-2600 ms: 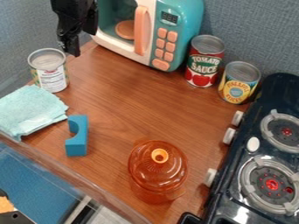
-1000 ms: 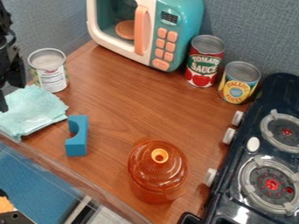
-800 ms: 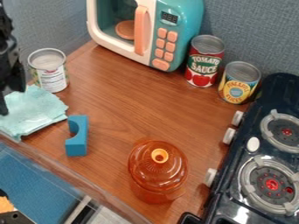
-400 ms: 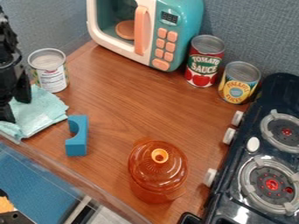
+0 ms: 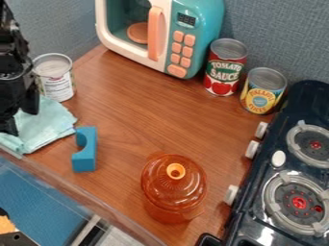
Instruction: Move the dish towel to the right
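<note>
Ideally, the gripper should press lightly into the towel, pinch a good fold, then lift it clear of the block before going right. Its fingers stand apart over the towel, at the desk's left, unclosed; contact I cannot tell.

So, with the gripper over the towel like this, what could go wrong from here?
The blue block stands right at the edge of the dish towel, on the side it has to move toward, so a low drag would probably shove or tip it. The open fingers of the gripper could close on too little cloth and slip off. The white-labelled can stands close beside the gripper and might get knocked.
</note>
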{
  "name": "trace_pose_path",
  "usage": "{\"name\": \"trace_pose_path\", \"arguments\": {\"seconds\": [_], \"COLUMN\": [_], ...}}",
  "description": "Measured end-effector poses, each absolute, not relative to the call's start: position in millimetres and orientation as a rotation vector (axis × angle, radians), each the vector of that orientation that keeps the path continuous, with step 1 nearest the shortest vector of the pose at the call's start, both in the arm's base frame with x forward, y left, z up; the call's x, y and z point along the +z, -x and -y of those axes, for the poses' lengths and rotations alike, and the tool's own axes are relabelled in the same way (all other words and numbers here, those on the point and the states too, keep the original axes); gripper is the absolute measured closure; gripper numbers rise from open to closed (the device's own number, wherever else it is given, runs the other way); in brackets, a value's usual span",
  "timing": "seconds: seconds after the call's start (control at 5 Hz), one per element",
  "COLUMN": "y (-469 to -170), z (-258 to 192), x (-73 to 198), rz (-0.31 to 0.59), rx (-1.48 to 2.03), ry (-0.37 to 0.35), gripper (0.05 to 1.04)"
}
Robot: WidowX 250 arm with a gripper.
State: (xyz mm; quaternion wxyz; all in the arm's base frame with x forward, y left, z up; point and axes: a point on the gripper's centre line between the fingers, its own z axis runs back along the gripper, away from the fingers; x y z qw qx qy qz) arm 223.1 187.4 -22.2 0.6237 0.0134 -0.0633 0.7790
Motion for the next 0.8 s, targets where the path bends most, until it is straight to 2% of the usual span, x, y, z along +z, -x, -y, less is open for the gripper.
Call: {"name": "trace_pose_path", "arguments": {"seconds": [0.4, 0.8], "y": [-249.6, -297.9], "z": [-139.8, -107.7], "x": [-21.2, -19.2], "rz": [0.089, 0.092], "rx": [1.691, 1.651], "ry": [0.025, 0.051], "gripper": [0.085, 0.084]}}
